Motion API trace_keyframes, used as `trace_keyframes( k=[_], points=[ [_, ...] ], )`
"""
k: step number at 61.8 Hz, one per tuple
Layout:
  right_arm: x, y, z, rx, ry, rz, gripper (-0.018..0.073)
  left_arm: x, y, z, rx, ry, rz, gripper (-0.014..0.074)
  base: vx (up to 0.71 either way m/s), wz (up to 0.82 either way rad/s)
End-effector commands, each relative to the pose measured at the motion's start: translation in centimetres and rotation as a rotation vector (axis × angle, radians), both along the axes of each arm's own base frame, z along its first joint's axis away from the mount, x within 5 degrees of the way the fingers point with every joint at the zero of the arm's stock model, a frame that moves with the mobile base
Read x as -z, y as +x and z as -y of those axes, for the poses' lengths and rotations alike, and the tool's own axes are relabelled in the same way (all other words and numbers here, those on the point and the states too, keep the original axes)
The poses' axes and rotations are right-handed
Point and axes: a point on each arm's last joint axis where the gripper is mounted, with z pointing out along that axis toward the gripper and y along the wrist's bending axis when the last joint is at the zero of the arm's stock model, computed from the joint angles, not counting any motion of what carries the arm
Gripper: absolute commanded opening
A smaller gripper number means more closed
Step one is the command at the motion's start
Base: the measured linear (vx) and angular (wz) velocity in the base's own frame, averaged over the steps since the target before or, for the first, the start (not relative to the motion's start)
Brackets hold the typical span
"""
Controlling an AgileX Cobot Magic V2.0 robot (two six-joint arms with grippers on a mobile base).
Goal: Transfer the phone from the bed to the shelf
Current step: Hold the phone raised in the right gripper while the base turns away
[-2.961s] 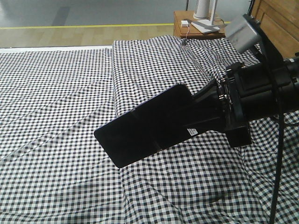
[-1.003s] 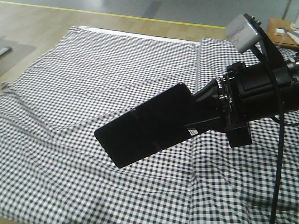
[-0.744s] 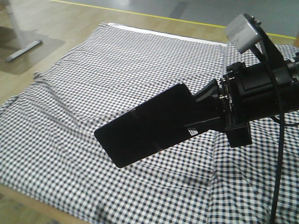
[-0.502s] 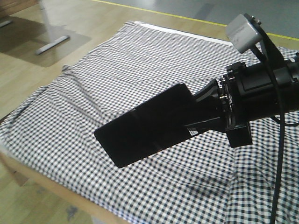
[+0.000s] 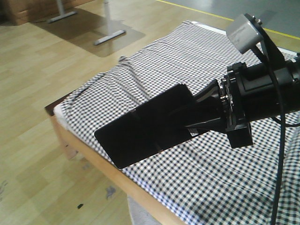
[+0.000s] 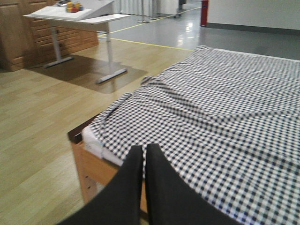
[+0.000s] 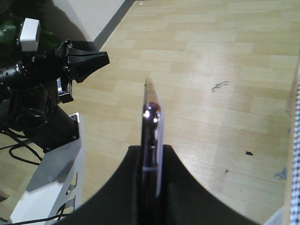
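Note:
My right gripper (image 5: 161,124) is shut on the phone (image 5: 119,143), a glossy black slab that juts out to the lower left, in the air over the bed's near edge. The right wrist view shows the phone (image 7: 152,122) edge-on with its metal rim, pinched between the two black fingers of the right gripper (image 7: 151,149), wood floor beneath. The bed (image 5: 187,61) with its checked cloth stretches behind, its wooden frame corner (image 5: 58,115) showing. My left gripper (image 6: 144,148) is shut and holds nothing, above the floor short of the bed (image 6: 225,93). The shelf is out of view.
A white desk on metal legs (image 6: 75,11) stands on the wood floor left of the bed, with a wooden cabinet (image 6: 14,42) behind it. The robot's white base (image 7: 51,183) and left arm (image 7: 47,79) show at the left of the right wrist view.
The front view has swung left: the bedside table and headboard left the frame, and the bed's corner, floor and desk came in. The phone stays held the same way.

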Motion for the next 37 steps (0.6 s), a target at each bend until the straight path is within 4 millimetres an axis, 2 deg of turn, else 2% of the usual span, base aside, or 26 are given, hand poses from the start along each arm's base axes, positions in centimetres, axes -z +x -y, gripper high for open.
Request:
trace_keyframes(
  k=[1, 37],
  points=[
    [-2.08, -1.29, -0.12, -0.049, 0.096, 0.013, -0.0001, -0.6, 0.07, -0.05, -0.006, -0.017, 0.075, 0.0001, -0.11, 0.42],
    [-2.08, -1.29, -0.12, -0.049, 0.096, 0.013, -0.0001, -0.6, 0.07, -0.05, -0.006, -0.017, 0.075, 0.0001, -0.11, 0.42]
  ],
)
